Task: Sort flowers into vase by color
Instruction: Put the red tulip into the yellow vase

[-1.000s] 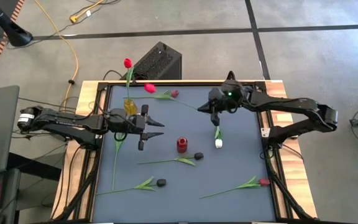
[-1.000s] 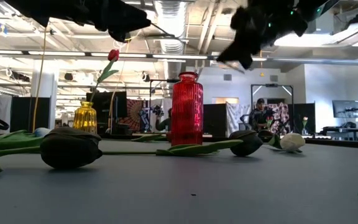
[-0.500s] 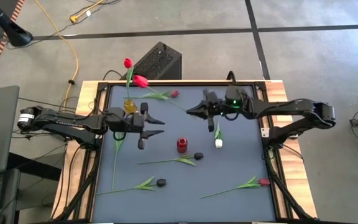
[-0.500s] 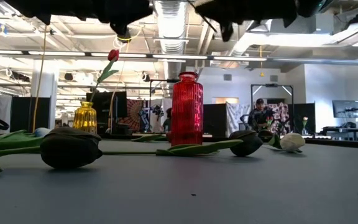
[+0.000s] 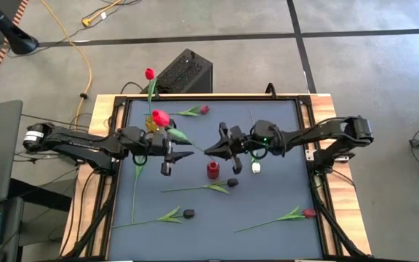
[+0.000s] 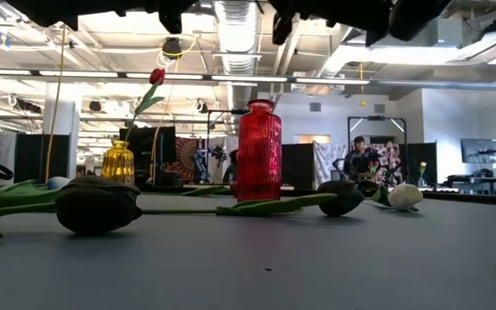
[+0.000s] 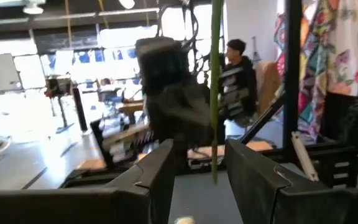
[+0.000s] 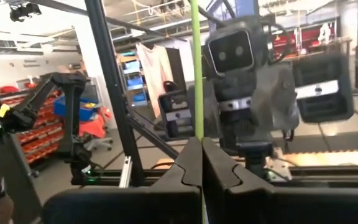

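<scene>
Red-headed and long-stemmed, one tulip (image 5: 160,117) hangs in the air over the middle of the tabletop (image 5: 275,196), its thin green stem pinched between the closed fingers of the right gripper (image 5: 211,150). The right wrist view shows that stem (image 8: 196,74) rising straight out of the shut fingers. The bloom sits above the left arm, close to the yellow vase (image 6: 117,161) near the far left corner, which already carries another red tulip (image 5: 150,73) standing upright.

Facing it across a small gap, the left gripper (image 5: 182,149) hovers with its fingers (image 7: 157,171) parted; in the left wrist view the green stem crosses just in front of them, and whether they touch it cannot be told.

A red ribbed vase (image 5: 212,170) stands upright at the centre of the tabletop, just on the near side of the two grippers. A white tulip (image 5: 255,167) lies to its right, under the right arm. A dark tulip (image 5: 231,182) lies beside the red vase on the near side, its stem running toward the left edge. A second dark tulip (image 5: 188,213) lies closer to the near left corner. A red tulip (image 5: 309,213) lies near the near right corner, and another small red tulip (image 5: 204,110) rests by the far edge.
</scene>
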You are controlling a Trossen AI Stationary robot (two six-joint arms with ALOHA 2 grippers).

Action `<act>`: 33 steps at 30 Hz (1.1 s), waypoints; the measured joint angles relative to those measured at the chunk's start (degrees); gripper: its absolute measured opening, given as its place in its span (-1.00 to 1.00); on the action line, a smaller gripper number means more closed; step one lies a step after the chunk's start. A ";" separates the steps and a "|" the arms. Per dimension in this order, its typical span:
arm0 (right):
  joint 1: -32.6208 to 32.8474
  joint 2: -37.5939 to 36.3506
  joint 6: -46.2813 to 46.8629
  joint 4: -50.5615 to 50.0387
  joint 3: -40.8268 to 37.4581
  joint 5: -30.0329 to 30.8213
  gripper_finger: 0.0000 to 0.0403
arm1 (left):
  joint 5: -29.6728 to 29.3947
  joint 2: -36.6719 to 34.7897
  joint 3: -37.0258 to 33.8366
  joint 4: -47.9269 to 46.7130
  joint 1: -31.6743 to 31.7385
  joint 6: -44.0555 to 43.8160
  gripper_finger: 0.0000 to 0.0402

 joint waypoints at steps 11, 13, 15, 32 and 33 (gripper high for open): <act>0.49 1.82 0.69 0.01 0.00 -0.39 -0.90 | -1.16 4.06 0.00 5.94 -0.08 -0.15 -0.34; 0.47 1.82 0.18 -0.30 0.00 -0.39 -0.90 | 0.16 4.06 0.00 6.30 -0.08 -0.27 -0.34; 0.38 1.80 -0.19 -0.74 0.00 -0.39 -0.90 | 1.33 4.06 0.00 6.54 -0.08 -0.44 -0.34; 0.31 1.78 -0.79 -1.95 0.00 -0.16 -0.90 | 6.05 4.06 0.00 10.18 -0.09 -3.71 -0.40; 0.31 1.78 -0.79 -2.12 0.00 -0.15 -0.90 | 6.06 4.06 0.00 10.35 -0.10 -3.88 -0.43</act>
